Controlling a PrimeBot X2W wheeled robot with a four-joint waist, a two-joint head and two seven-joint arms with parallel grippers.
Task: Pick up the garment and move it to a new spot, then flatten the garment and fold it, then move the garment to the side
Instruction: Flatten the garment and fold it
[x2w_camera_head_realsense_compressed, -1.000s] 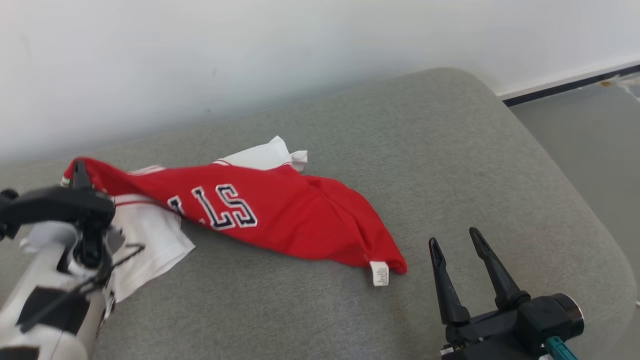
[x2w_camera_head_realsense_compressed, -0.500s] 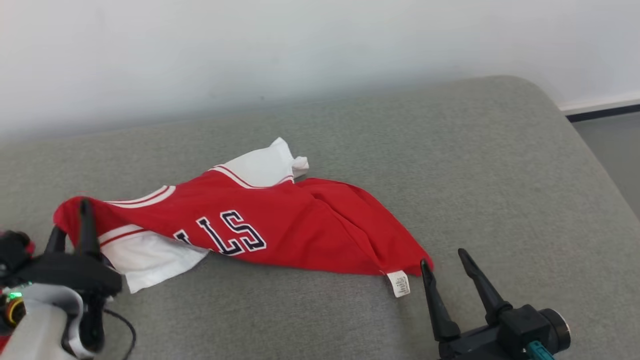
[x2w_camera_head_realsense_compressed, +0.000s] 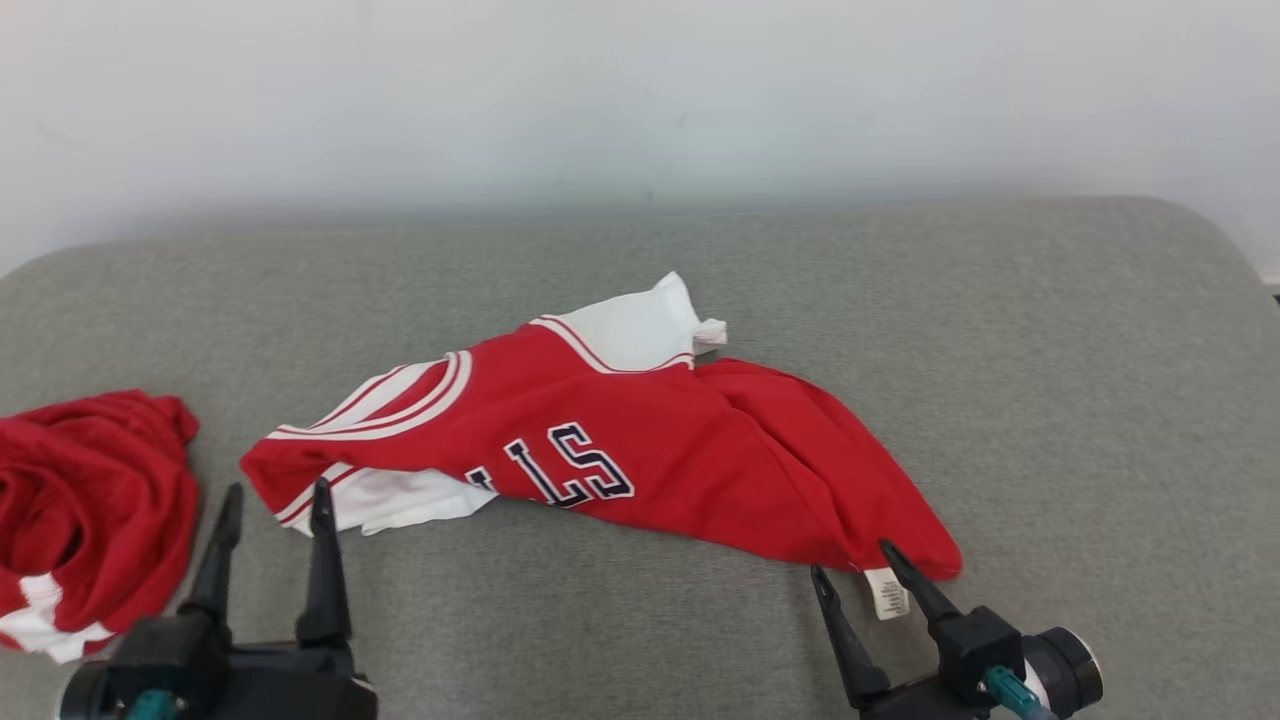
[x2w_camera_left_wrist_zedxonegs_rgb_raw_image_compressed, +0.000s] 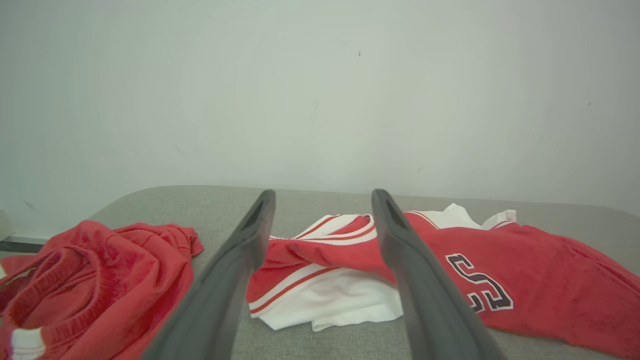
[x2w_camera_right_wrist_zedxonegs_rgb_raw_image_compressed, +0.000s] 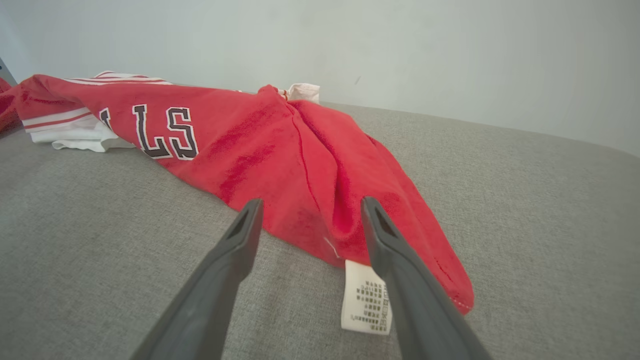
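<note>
A red and white jersey (x2w_camera_head_realsense_compressed: 640, 450) with dark letters lies crumpled across the grey cushion (x2w_camera_head_realsense_compressed: 1050, 350), running from the left middle to the lower right. Its white care label (x2w_camera_head_realsense_compressed: 888, 592) hangs at the lower right tip. My right gripper (x2w_camera_head_realsense_compressed: 855, 562) stands open at that tip, its fingers either side of the label (x2w_camera_right_wrist_zedxonegs_rgb_raw_image_compressed: 366, 303) and the red hem (x2w_camera_right_wrist_zedxonegs_rgb_raw_image_compressed: 320, 220). My left gripper (x2w_camera_head_realsense_compressed: 276, 491) is open just before the jersey's striped left end (x2w_camera_left_wrist_zedxonegs_rgb_raw_image_compressed: 320, 260), holding nothing.
A second red garment (x2w_camera_head_realsense_compressed: 85, 510) with white trim lies bunched at the cushion's left edge, also seen in the left wrist view as a heap (x2w_camera_left_wrist_zedxonegs_rgb_raw_image_compressed: 95, 280). A pale wall (x2w_camera_head_realsense_compressed: 640, 100) rises behind the cushion, whose rounded corner falls away at right.
The camera has turned left, bringing the second garment into view. My left gripper has let go of the jersey's left end and dropped back. My right gripper has closed in on the labelled tip.
</note>
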